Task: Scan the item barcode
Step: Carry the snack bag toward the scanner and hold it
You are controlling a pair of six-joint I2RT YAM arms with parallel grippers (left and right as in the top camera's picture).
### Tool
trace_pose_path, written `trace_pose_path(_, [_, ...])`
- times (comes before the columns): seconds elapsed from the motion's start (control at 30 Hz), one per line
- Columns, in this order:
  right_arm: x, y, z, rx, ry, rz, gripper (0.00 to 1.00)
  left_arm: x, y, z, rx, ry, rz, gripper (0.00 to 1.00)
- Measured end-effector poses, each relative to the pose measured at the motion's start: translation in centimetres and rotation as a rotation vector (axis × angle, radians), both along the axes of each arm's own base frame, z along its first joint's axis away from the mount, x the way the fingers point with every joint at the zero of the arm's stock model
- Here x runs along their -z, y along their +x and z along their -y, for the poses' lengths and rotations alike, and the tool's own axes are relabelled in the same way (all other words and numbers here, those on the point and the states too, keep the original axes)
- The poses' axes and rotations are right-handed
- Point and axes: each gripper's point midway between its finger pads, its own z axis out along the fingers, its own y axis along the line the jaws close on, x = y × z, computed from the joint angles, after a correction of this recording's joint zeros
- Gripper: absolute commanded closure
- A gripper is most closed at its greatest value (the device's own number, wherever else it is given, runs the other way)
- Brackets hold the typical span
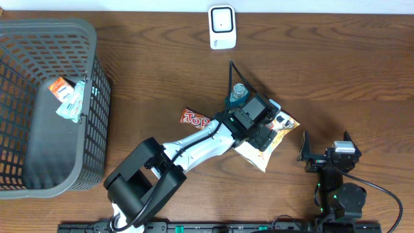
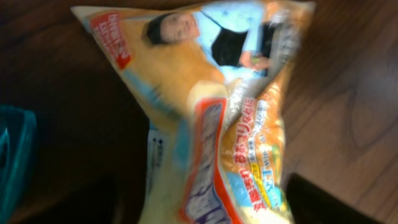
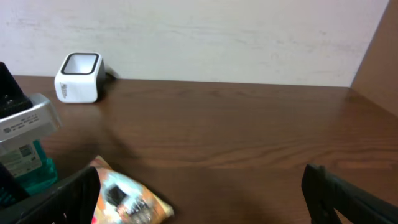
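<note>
The snack bag (image 1: 255, 155) lies right of the middle of the bench (image 1: 336, 71), well apart from the scanner (image 1: 221, 27) at the far edge, the left fingers (image 2: 323, 202) spread wide astride it and the right fingers (image 3: 348, 196) spread, empty, near the front-right corner.

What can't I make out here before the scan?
Snack bag barcode: not seen; the left wrist view is blurred, and overhead the left tool covers it.
Left tool jaws: open or shut unclear in both views.
Red packet: partly under the left arm, overhead.
Packets in the basket: print too small, overhead.
</note>
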Motion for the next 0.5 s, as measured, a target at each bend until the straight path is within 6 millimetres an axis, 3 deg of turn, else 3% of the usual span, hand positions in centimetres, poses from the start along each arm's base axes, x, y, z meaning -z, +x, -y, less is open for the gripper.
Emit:
trace_pose_path(0.3, [0.0, 0.0, 0.0, 0.000, 0.000, 0.000, 0.01, 0.6, -0.9, -1.1, -0.003, 0.049, -0.044, 0.04])
trace_pose_path(0.5, [0.0, 0.0, 0.0, 0.000, 0.000, 0.000, 0.01, -1.1, -1.2, -2.2, -0.034, 0.064, -0.040, 0.04])
